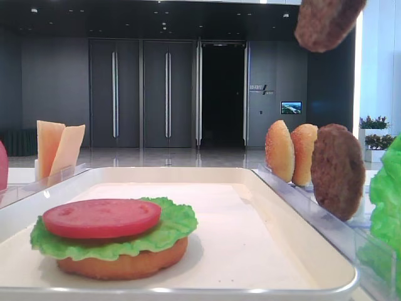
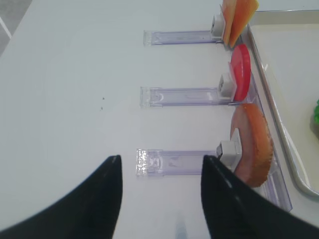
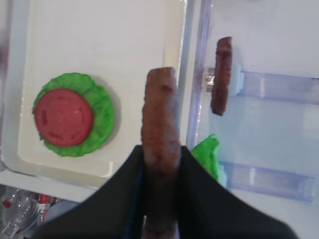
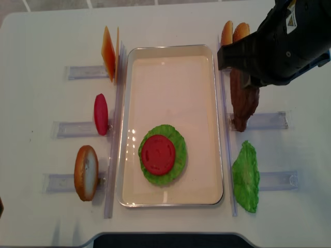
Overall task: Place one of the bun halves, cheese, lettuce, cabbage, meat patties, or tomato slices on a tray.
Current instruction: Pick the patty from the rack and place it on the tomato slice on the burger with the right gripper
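1. My right gripper (image 3: 160, 164) was clamped on a patty (image 3: 160, 124), held edge-on between the fingers, lifted off the table.
2. In the front view that patty (image 1: 326, 22) hung high at the top right, above the right-side holders.
3. From overhead the right arm covered most of it; a brown edge showed below the arm, right of the tray (image 4: 170, 196). I couldn't tell which patty that edge was.
4. The second patty (image 1: 337, 170) stood upright in the right holder (image 3: 269, 84), just outside the tray rim.
5. On the tray, near its front left, a stack: flat bun (image 1: 125, 263) at the bottom, lettuce (image 1: 169, 229) on it, tomato (image 1: 100, 217) on top.
6. Two buns (image 1: 291, 150) stood on edge behind the standing patty.
7. A spare lettuce (image 4: 245, 176) lay right of the tray, toward the near end.
8. Left of the tray: cheese (image 4: 109, 53) at the far end, a tomato slice (image 4: 101, 114) in the middle, a bun half (image 4: 86, 172) nearest.
9. My left gripper (image 2: 160, 164) hovered over bare table beside the left holders, fingers apart, nothing between them.
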Available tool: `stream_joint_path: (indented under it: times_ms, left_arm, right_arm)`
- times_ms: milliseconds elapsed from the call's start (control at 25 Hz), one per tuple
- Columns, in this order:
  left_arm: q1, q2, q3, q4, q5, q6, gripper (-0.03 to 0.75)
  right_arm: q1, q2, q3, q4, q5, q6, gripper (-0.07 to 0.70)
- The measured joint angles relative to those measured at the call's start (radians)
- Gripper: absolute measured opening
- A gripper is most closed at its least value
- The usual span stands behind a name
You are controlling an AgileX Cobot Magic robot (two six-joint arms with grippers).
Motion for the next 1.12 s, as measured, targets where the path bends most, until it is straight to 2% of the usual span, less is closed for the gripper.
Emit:
stream_joint_path:
  times_ms: [240, 400, 480, 680, 760, 840, 960, 1040, 1120]
  left_arm:
    - [0.000, 0.000, 0.000, 0.000, 0.000, 0.000, 0.391]
    - [0.000, 0.000, 0.000, 0.000, 0.000, 0.000, 0.391]
    - [0.000, 0.000, 0.000, 0.000, 0.000, 0.000, 0.391]
    - [0.000, 0.000, 0.000, 0.000, 0.000, 0.001, 0.391]
    - [0.000, 0.000, 0.000, 0.000, 0.000, 0.001, 0.391]
    - [0.000, 0.000, 0.000, 0.000, 0.000, 0.001, 0.391]
    - [0.000, 0.000, 0.000, 0.000, 0.000, 0.001, 0.391]
    - [0.000, 0.000, 0.000, 0.000, 0.000, 0.001, 0.391]
    - [0.000, 0.000, 0.000, 0.000, 0.000, 0.001, 0.391]
  right_arm:
    - [0.223, -0.085, 0.089, 0.002, 0.000, 0.143, 0.140]
    - [0.373, -0.102, 0.142, 0.003, -0.050, 0.217, 0.140]
    - [0.413, -0.103, 0.150, 0.002, -0.082, 0.243, 0.139]
    - [0.424, -0.103, 0.174, 0.006, -0.167, 0.235, 0.139]
    - [0.422, -0.103, 0.203, 0.050, -0.259, 0.192, 0.139]
    - [0.419, -0.101, 0.241, 0.150, -0.355, 0.113, 0.139]
    - [0.396, -0.090, 0.293, 0.336, -0.490, -0.069, 0.139]
    - [0.359, -0.072, 0.314, 0.473, -0.544, -0.210, 0.139]
    - [0.320, -0.041, 0.322, 0.648, -0.562, -0.378, 0.139]
